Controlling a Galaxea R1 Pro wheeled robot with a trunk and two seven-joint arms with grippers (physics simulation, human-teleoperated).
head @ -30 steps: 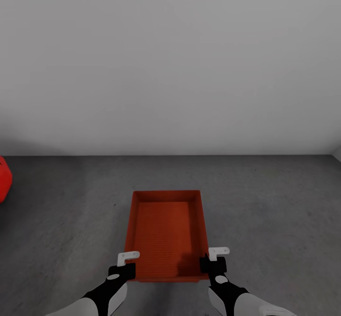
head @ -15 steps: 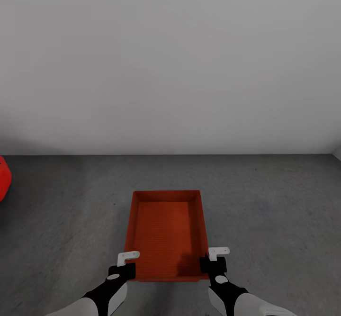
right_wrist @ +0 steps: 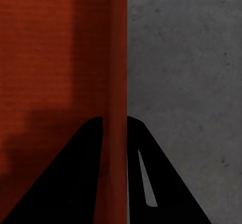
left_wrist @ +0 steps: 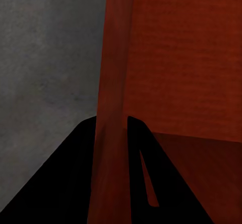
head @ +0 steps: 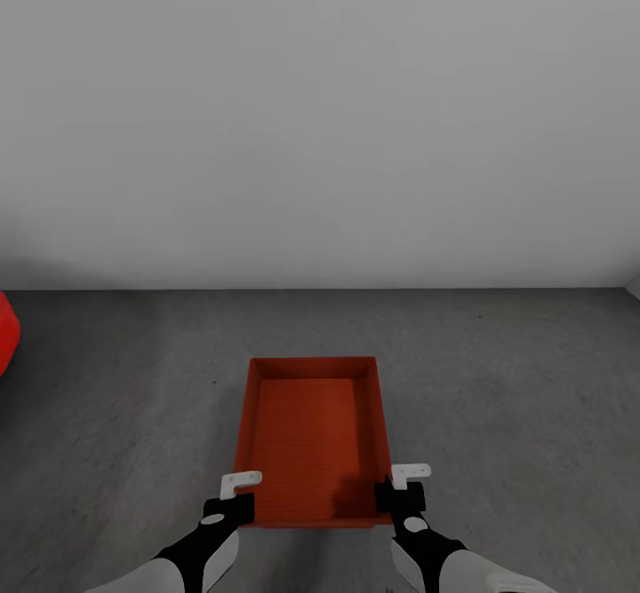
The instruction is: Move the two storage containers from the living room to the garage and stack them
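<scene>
One red-orange storage container (head: 311, 437) sits low in the head view, over the dark grey concrete floor (head: 516, 380) of the garage. My left gripper (head: 235, 509) is shut on its left wall near the near corner. My right gripper (head: 393, 497) is shut on its right wall at the matching spot. In the left wrist view the dark fingers (left_wrist: 75, 173) clamp the upright container wall (left_wrist: 113, 82), and the gripper (left_wrist: 112, 128) straddles it. The right wrist view shows the same: the wall (right_wrist: 116, 57) runs between the fingers of the gripper (right_wrist: 115, 125). Whether the container rests on the floor or hangs just above it is unclear.
A plain white wall (head: 320, 113) stands a short way beyond the container. A bit of the red car (head: 5, 331) shows at the left edge. Bare concrete spreads to both sides of the container.
The container and both grippers hold still. The red car's edge has slid slightly further out at the left, so the view has shifted a touch.
</scene>
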